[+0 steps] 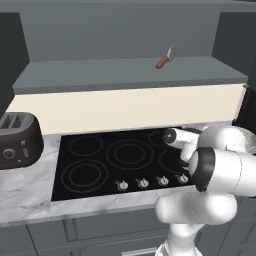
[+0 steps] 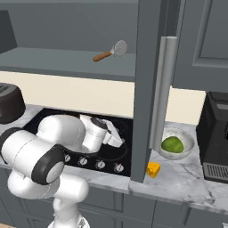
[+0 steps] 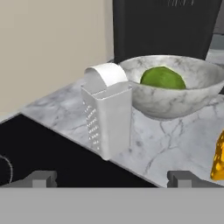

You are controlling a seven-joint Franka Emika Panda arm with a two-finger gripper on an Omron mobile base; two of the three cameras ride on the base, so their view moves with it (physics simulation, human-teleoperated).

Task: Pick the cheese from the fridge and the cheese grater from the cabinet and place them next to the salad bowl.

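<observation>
Up close, cheese grater (image 3: 108, 114) stands just beside salad bowl (image 3: 175, 98).

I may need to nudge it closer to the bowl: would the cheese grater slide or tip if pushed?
The cheese grater stands upright, tall on a narrow base, so a high push probably tips it. A low push would likely slide it along the smooth marble counter. It looks stiff metal, unlikely to bend.

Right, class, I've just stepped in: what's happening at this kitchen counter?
A white robot arm has its open gripper empty, low over the counter. The cheese grater stands upright beside the salad bowl, and the cheese lies on the marble near the bowl. Both items look delivered, so the job seems about finished.
</observation>
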